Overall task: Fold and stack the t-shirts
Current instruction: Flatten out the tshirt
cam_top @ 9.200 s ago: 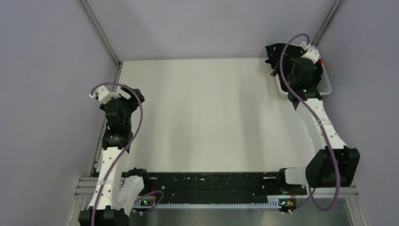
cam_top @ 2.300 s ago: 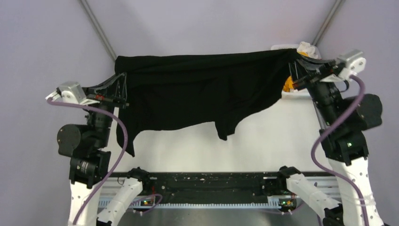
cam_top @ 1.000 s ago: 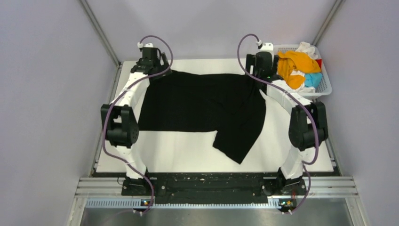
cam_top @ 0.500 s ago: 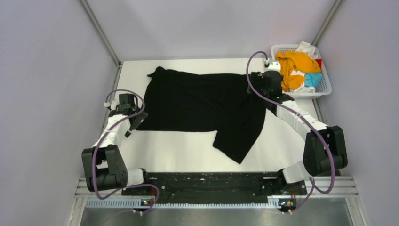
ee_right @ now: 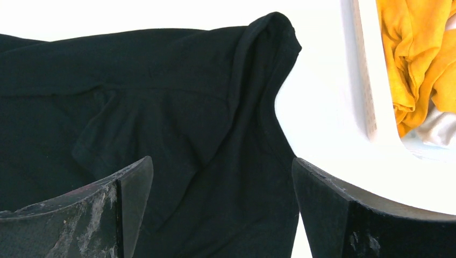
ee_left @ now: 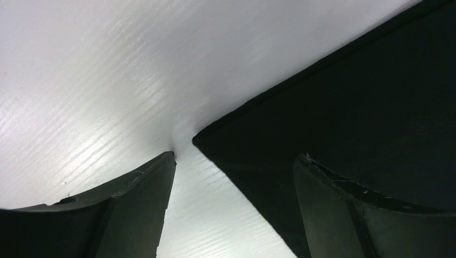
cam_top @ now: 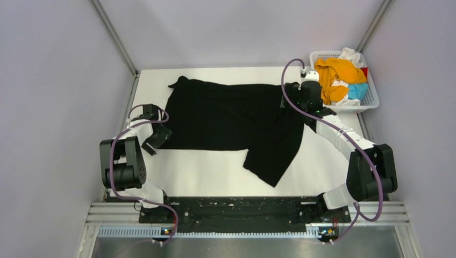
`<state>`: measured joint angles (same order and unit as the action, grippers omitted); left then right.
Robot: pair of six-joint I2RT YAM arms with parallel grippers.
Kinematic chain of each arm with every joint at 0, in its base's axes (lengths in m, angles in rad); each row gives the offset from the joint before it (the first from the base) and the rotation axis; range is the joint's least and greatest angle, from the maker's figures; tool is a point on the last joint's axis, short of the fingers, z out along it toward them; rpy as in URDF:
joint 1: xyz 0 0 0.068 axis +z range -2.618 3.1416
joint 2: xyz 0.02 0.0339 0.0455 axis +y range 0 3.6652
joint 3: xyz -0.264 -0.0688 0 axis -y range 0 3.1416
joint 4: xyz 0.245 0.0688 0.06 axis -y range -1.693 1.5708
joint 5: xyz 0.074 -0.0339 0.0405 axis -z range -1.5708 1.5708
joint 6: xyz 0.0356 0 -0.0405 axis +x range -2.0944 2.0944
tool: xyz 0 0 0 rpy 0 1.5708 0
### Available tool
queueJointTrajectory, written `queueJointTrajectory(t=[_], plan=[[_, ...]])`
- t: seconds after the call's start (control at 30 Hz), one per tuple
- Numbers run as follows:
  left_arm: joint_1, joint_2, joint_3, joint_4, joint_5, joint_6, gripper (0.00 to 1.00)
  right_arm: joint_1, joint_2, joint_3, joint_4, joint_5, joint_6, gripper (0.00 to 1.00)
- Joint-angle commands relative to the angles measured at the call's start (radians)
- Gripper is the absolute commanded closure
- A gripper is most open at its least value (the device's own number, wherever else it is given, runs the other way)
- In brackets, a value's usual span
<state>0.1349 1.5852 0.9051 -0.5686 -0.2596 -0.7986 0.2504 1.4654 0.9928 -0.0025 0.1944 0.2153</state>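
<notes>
A large black t-shirt (cam_top: 228,115) lies spread on the white table, with a flap hanging toward the near edge at the right. My left gripper (cam_top: 157,135) is open at the shirt's near left corner (ee_left: 201,138); the corner lies between the jaws on the table. My right gripper (cam_top: 297,98) is open just above the shirt's far right part (ee_right: 204,134), holding nothing. An orange shirt (cam_top: 336,75), a white one, a light blue one (cam_top: 356,90) and a bit of red lie heaped in the basket.
The white lattice basket (cam_top: 371,97) stands at the far right corner of the table; its rim (ee_right: 365,80) shows in the right wrist view. Grey walls and metal posts close in the table (cam_top: 215,172) on three sides. A black rail runs along the near edge.
Both grippers held the shirt stretched up, laid it on the table and let go. In the last half second my left gripper moved right to the shirt's near left corner; the right arm barely moved.
</notes>
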Motion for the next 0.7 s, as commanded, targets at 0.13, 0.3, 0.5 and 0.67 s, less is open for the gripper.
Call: queueJointTrajectory(t=[0.13,0.3,0.5,0.67], plan=[[0.018,0.070,0.072,0.051,0.008,-0.020,0.19,-0.004,-0.063,0.001,0.019,-0.008,0.020,0.01],[0.020,0.110,0.082,0.091,0.027,-0.036,0.24,-0.004,-0.068,0.003,0.018,-0.008,0.020,0.01],[0.025,0.147,0.112,0.055,0.093,-0.029,0.37,-0.005,-0.088,-0.006,0.010,0.015,0.020,0.01],[0.025,0.133,0.074,0.043,0.147,-0.016,0.45,-0.004,-0.108,-0.023,0.018,0.046,0.020,0.01]])
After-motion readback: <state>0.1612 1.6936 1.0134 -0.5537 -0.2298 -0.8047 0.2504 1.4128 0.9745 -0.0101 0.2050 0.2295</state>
